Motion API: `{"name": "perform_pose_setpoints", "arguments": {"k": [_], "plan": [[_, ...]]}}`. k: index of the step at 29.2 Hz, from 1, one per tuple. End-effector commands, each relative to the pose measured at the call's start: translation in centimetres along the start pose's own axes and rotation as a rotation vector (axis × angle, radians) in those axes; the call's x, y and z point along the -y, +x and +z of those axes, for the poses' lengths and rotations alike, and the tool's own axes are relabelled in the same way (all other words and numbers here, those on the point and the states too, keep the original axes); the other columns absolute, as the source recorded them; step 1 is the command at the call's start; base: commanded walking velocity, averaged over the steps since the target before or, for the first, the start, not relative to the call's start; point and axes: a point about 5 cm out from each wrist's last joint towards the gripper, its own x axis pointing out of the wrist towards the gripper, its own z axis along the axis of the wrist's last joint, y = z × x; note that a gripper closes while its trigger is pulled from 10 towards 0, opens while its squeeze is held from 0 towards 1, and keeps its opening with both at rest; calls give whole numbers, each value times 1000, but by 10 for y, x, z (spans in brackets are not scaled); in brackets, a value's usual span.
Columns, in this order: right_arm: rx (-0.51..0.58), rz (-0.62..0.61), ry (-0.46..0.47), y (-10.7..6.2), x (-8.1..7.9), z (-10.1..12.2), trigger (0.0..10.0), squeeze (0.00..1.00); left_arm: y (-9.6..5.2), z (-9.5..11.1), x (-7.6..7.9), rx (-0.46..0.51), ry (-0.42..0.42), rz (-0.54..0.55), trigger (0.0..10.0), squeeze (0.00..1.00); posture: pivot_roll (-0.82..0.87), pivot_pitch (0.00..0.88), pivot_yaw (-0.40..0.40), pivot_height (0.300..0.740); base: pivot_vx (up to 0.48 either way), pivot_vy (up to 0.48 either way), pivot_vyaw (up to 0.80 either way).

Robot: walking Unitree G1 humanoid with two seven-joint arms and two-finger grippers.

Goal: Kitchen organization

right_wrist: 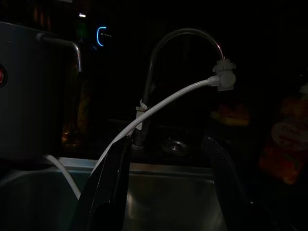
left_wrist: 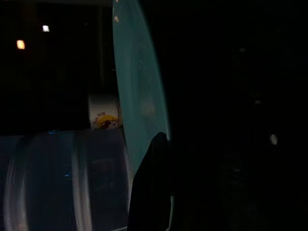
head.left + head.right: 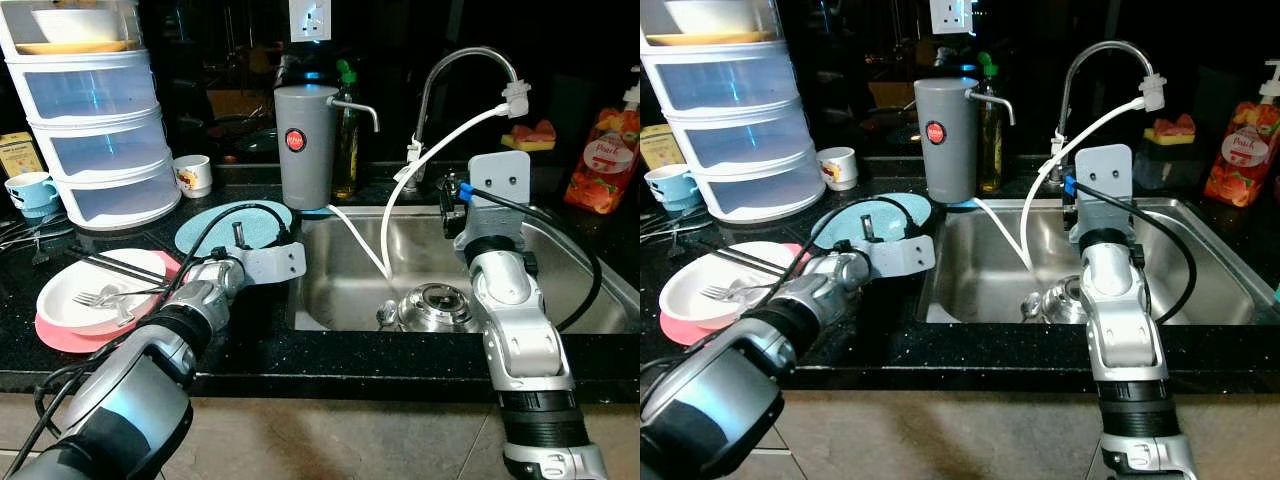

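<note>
Reaching across the dark bench [image 3: 260,350], your left gripper [image 3: 240,238] sits at the teal plate [image 3: 205,232], which lies flat at about ten o'clock from the sink [image 3: 330,290], likely so it can be lifted toward the stack or the basin. In the left wrist view one black finger [image 2: 151,187] lies against the plate's rim, but you cannot tell whether the jaws are clamped on it. That forearm stretches low and nearly level over the bench edge. Your right gripper [image 1: 166,192] hovers above the sink, jaws spread wide and empty, pointing at the faucet [image 3: 465,70] at twelve o'clock, forearm raised steeply.
</note>
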Motion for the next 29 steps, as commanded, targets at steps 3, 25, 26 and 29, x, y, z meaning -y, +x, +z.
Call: {"name": "perform_pose_setpoints", "arguments": {"k": [3,25,26,29], "plan": [[16,5,18,1,-2,7,10000,0,0,5,-8,37,43,130,10000,0,-5,37,1,740,0,0,0],[-211,482,946,-17,-42,12,10000,0,-56,90,-4,715,21,462,10000,0,7,34,-12,740,0,0,0],[-217,482,952,-17,-42,12,10000,0,-57,92,-4,727,19,465,10000,0,7,34,-12,740,0,0,0],[-237,477,977,-17,-40,10,10000,0,-62,97,-1,764,29,454,10000,0,7,34,-14,740,0,0,0]]}}
